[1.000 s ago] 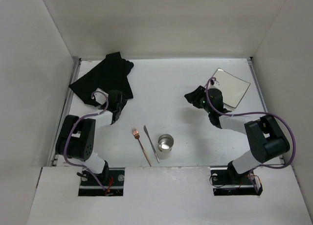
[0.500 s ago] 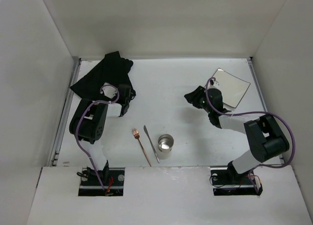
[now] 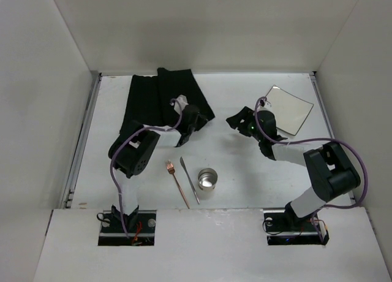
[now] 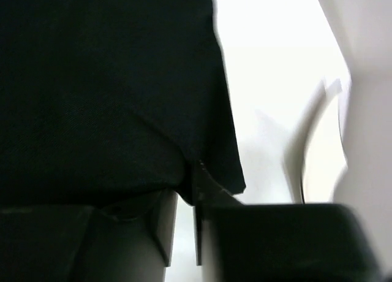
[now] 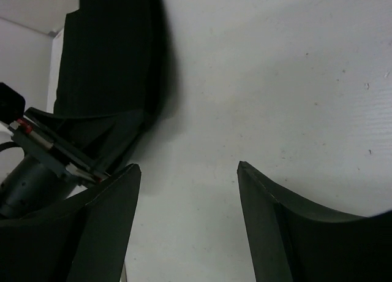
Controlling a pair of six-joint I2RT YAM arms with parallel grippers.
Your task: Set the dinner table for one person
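Observation:
The black ribbed mat [image 3: 162, 98] lies partly spread at the back of the white dinner table [image 3: 245, 165]. My left gripper [image 3: 191, 124] is at the mat's near right corner, shut on its edge. In the left wrist view the dark cloth [image 4: 110, 92] runs down between the narrow jaws of the left gripper [image 4: 187, 199]. My right gripper [image 3: 236, 119] hovers open just right of the mat, with only bare table between its fingers [image 5: 122, 190]; the mat [image 5: 110, 61] lies ahead of it on the left.
A white square plate [image 3: 289, 107] lies at the back right. Near the front centre are a copper fork [image 3: 177, 182], a silver knife [image 3: 190, 179] and a metal cup [image 3: 207, 181]. White walls enclose the table.
My left gripper shut on the mat and swung right with it, so the bunched cloth at the far left now lies partly spread toward the centre. The right gripper's jaws opened wider.

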